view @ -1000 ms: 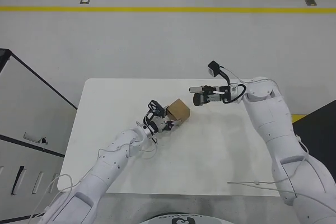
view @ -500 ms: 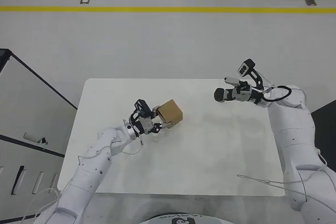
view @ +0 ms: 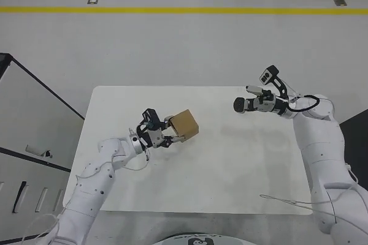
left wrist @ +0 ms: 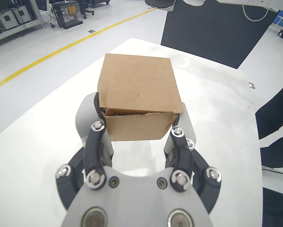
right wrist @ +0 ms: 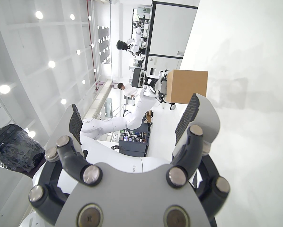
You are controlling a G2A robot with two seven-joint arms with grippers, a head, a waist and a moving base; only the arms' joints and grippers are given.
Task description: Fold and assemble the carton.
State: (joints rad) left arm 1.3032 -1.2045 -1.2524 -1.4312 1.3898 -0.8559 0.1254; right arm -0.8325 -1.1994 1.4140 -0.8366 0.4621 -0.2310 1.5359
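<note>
Left gripper (left wrist: 139,111) is clamped on the carton (left wrist: 138,88), 1 finger on each of 2 opposite walls, right at the end nearest the wrist. Right gripper (right wrist: 134,114) hangs with its jaws spread and nothing between them. In the top view it is well apart from the carton, at about 2 o'clock from it.

Above the table (view: 245,177) the carton is held at roughly 11 o'clock from centre, with the left gripper at its 8 o'clock. Its base is clear of the table top.

The carton looks closed into a cube of brown corrugated board. Judge it light and hollow: it should take little effort to hold up, but its walls will likely bow in if you squeeze mid-panel. The matte board should not slip on the ribbed pads (right wrist: 183,121).

Look closely at the flap edge (left wrist: 141,114) above the near wall. It is ragged, with a thin gap under it, so the top may not be fully seated. Hold near corners and fold lines, where the board is stiffest. Press that flap edge down with the free gripper rather than gripping harder.
</note>
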